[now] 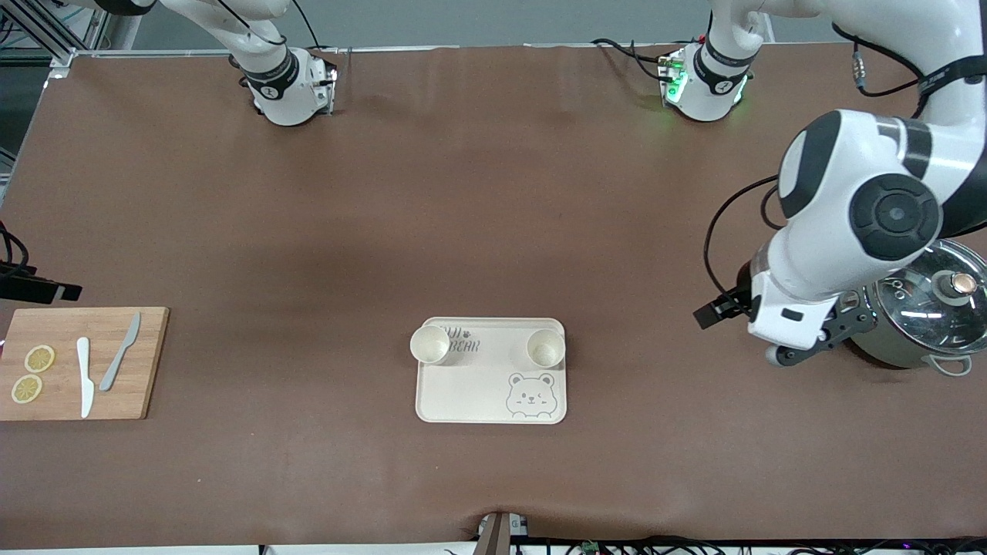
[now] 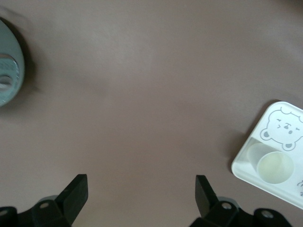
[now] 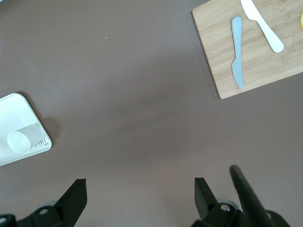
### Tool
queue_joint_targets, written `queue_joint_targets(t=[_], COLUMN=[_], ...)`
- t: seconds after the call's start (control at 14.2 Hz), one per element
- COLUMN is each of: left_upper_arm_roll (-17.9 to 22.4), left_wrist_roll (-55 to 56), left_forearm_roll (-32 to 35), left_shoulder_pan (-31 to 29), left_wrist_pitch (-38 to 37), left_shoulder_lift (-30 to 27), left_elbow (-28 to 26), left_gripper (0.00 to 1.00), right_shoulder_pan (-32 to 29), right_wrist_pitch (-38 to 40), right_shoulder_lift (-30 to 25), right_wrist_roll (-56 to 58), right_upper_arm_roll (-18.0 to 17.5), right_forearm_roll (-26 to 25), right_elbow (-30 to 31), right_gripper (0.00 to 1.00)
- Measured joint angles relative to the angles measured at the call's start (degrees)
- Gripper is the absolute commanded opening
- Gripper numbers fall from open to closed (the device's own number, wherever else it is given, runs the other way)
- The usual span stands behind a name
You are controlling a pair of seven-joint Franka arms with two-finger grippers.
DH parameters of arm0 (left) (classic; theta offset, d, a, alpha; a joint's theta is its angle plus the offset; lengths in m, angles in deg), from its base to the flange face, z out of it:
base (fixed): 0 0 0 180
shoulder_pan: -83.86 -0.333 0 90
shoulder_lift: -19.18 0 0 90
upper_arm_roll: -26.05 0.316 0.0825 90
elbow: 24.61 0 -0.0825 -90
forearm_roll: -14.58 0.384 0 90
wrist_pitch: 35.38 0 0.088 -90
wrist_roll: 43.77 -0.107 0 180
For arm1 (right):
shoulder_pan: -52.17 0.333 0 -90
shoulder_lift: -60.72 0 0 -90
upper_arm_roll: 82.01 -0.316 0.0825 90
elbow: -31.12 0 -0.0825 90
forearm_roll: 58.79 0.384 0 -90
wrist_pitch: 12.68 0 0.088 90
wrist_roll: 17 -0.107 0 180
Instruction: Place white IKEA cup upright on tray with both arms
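The cream tray [image 1: 463,393] with the bear drawing lies mid-table near the front edge. Two white cups stand upright on it, one [image 1: 430,344] at the corner toward the right arm's end, one [image 1: 545,348] at the corner toward the left arm's end. My left gripper [image 1: 794,353] is open and empty, up in the air beside the pot; its wrist view [image 2: 141,189] shows a cup [image 2: 273,166] on the tray [image 2: 289,189]. My right gripper [image 3: 140,189] is open and empty over bare table, with a cup [image 3: 20,141] on the tray [image 3: 9,113] in its view.
A steel pot with a glass lid [image 1: 937,308] stands at the left arm's end. A wooden cutting board [image 1: 116,401] with two knives and lemon slices lies at the right arm's end, also in the right wrist view [image 3: 265,66].
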Motion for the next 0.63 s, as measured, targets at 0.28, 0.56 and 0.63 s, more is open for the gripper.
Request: queue_joint_targets(t=[0.28,0.56,0.63], left_upper_arm_roll=[0.1,0.2,0.2], left_wrist_roll=[-7.8,-11.8,-12.7], left_forearm_roll=[0.0,0.0,0.0], left_shoulder_pan=[-5.0,-9.4,-10.4], left_wrist_pitch=[-2.4,-4.3,-4.7], left_shoulder_lift=[-2.6,-5.8,-6.7], left_elbow=[0.0,0.0,0.0], left_gripper=[1.0,1.0,1.0], right_shoulder_pan=[-0.1,-0.1,-0.1], right_wrist_pitch=[0.0,0.0,0.1], right_shoulder_lift=[-0.2,-1.2,-1.5], right_wrist_roll=[0.0,0.0,0.0], right_upper_arm_roll=[-0.2,-0.2,-0.1], right_forearm_roll=[-2.2,-3.5,-3.7], right_elbow=[0.1,0.1,0.1], right_gripper=[1.0,1.0,1.0])
